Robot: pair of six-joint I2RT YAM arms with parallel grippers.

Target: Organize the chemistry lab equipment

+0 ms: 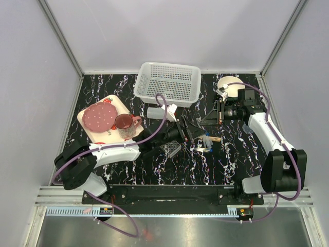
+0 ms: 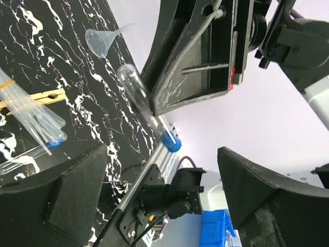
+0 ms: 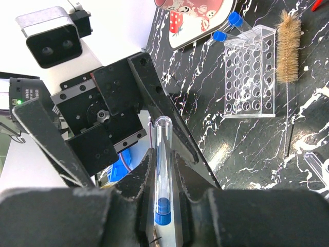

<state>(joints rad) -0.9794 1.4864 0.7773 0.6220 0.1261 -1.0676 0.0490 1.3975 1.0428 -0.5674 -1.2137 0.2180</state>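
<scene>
A: Two tubes (image 3: 227,27) stand in the rack (image 3: 252,72) so far, both at one end & leaning. The other holes look bare.

B: & the arms?

A: The right tool (image 3: 164,162) is clenched on a third tube (image 3: 163,134), cap toward its wrist, held up off the desk (image 1: 247,164) around the middle. The left tool (image 2: 162,152) faces it w/ jaws spread wide, nothing in them. Looks like a handover setup, prob. so that tube can go to the rack.

B: What's left?

A: Most of it, I'd say. More capped ones lie loose by the pipettes (image 2: 31,121) & sticks (image 2: 46,96). The funnel (image 2: 100,41) lies on its side, a bit apart. None of that is sorted yet.

B: Any bin?

A: The basket (image 1: 167,82) sits at the back; can't tell if anything's in it. Early stage, approx.: racking begun, small bits not yet dealt w/.
</scene>
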